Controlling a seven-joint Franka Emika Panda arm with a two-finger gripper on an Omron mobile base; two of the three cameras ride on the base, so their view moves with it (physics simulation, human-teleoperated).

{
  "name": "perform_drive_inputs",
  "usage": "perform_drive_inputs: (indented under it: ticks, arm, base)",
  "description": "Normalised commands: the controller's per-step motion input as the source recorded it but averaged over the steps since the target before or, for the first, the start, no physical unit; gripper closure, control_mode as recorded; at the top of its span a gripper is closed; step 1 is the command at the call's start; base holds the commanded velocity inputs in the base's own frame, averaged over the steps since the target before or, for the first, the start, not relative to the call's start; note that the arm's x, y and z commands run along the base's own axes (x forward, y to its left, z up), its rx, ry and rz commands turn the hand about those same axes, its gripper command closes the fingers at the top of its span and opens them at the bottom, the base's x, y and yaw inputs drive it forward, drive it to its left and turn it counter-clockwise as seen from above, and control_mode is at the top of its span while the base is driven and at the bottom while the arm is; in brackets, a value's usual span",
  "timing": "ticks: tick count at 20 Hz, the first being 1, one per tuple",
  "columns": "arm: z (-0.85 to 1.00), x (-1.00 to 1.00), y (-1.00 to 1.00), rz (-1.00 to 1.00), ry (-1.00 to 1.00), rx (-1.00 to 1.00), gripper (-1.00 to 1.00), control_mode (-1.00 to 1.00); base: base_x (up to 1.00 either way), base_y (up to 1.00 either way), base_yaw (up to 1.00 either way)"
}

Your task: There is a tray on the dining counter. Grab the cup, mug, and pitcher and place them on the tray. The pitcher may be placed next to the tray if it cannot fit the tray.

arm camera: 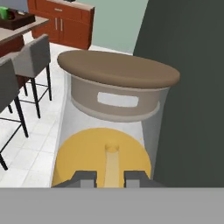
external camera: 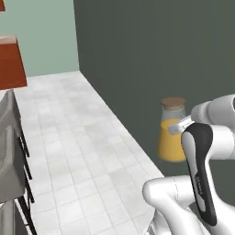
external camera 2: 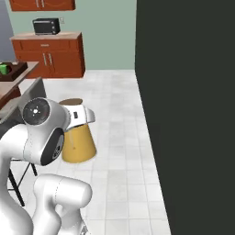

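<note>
My gripper (arm camera: 110,177) is shut on the pitcher (arm camera: 118,105), a clear glass vessel with orange liquid and a round tan lid, held up off the tiled floor. The pitcher (external camera: 170,142) hangs beside the hand in the left base view, close to the dark wall. It also shows under the hand in the right base view (external camera 2: 79,144). Far off, the dark wooden tray (arm camera: 19,21) rests on the dining counter (arm camera: 26,29) with the green cup (arm camera: 5,12) standing in it. The tray (external camera 2: 16,69) and cup (external camera 2: 3,69) sit at the right base view's left edge. The mug is on the tray beside the cup.
A tall dark wall (external camera 2: 193,114) runs close along the right side. Grey bar stools (arm camera: 30,57) stand along the counter, also at the left (external camera: 7,156). Reddish-brown cabinets (external camera 2: 50,57) with a black appliance (external camera 2: 46,26) line the far wall. White tiled floor (external camera: 78,137) lies between.
</note>
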Motion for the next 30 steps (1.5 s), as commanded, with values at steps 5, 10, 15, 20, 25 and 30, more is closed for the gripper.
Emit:
perform_drive_inputs:
  ticks: [5, 10, 15, 20, 25, 30]
  arm:
    - [0.00, 0.00, 0.00, 0.00, 0.00, 0.00, 1.00, 1.00]
    - [0.00, 0.00, 0.00, 0.00, 0.00, 0.00, 1.00, 1.00]
    - [0.00, 0.00, 0.00, 0.00, 0.00, 0.00, 1.00, 1.00]
    - [0.00, 0.00, 0.00, 0.00, 0.00, 0.00, 1.00, 1.00]
    - [0.00, 0.00, 0.00, 0.00, 0.00, 0.00, 1.00, 1.00]
    - [0.00, 0.00, 0.00, 0.00, 0.00, 0.00, 1.00, 1.00]
  base:
    - [0.94, -0.45, 0.04]
    - [0.81, -0.43, 0.12]
    - [0.76, -0.34, 0.19]
    - [0.79, -0.31, 0.25]
    - [0.79, -0.38, 0.43]
    - [0.91, -0.40, 0.56]
